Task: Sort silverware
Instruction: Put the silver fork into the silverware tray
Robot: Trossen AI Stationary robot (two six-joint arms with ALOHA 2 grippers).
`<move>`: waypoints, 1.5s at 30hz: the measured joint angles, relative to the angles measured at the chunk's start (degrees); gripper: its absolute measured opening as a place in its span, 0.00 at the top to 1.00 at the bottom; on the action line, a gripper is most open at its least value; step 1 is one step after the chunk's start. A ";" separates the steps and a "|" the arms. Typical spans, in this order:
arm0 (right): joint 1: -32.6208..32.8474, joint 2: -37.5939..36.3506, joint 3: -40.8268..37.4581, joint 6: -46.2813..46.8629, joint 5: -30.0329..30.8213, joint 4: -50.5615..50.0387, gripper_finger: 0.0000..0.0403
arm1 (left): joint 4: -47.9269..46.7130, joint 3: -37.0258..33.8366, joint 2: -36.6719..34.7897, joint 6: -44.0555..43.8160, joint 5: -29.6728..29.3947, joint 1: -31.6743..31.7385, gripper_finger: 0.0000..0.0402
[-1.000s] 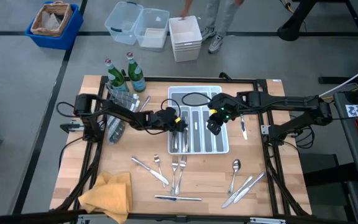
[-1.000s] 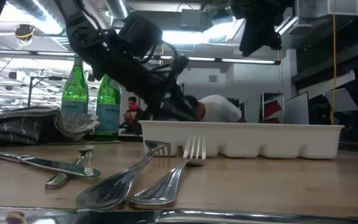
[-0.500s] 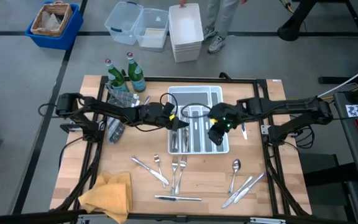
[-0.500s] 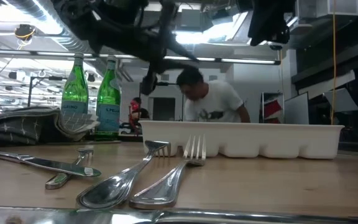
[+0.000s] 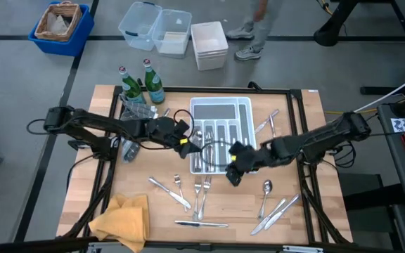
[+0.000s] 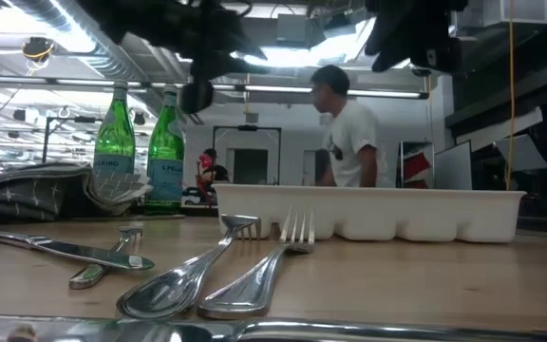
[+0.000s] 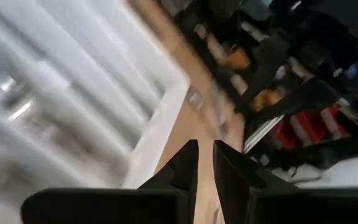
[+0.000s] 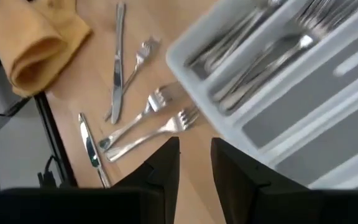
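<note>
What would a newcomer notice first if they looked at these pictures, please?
Probably the white tray at the table's middle, already holding some silverware, with both dark arms reaching in from the sides. The left gripper hangs over the tray's left edge and the right gripper over its front right corner, neither carrying anything. Next come the loose forks, knives and spoons on the wood in front, the yellow cloth at the front left corner and two green bottles at the back left.

No legible text — bottle (image 6: 116, 142) labels too small
</note>
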 joint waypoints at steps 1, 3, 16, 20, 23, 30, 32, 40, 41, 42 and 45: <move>0.90 1.13 -0.34 1.19 0.38 1.51 0.76 | -1.83 -0.02 -0.82 0.75 0.00 -0.25 0.90; 2.61 3.39 -0.66 3.35 1.47 2.82 0.76 | -5.27 0.00 -2.60 1.98 -0.11 -0.70 0.90; 7.67 20.98 -0.64 13.79 7.44 17.93 0.76 | -19.75 -0.02 -6.22 5.98 -0.18 -3.83 0.90; 7.53 25.11 -0.64 16.04 10.39 20.58 0.76 | -21.80 0.00 -6.22 5.98 -0.18 -5.06 0.90; 7.53 27.22 -0.64 18.40 12.33 20.80 0.76 | -22.87 -0.05 -6.22 6.33 -0.18 -6.21 0.90; 7.68 29.62 -0.48 19.79 15.99 22.41 0.76 | -23.90 -0.04 -6.22 7.35 -0.18 -8.97 0.90; 7.68 29.69 -0.48 19.88 17.66 22.76 0.76 | -24.15 -0.02 -6.20 7.48 -0.18 -9.65 0.90; 7.62 29.74 -0.48 19.90 21.38 22.64 0.76 | -25.38 -0.02 -6.18 7.67 -0.18 -11.12 0.90; 7.62 29.74 -0.48 19.90 21.79 22.51 0.76 | -25.38 -0.02 -6.18 7.68 -0.18 -11.13 0.90; 7.62 29.74 -0.48 19.90 22.23 22.51 0.76 | -25.42 -0.02 -6.18 7.68 -0.18 -11.19 0.90; 7.62 29.78 -0.48 19.90 23.79 22.47 0.76 | -25.42 -0.02 -6.18 7.68 -0.22 -11.35 0.90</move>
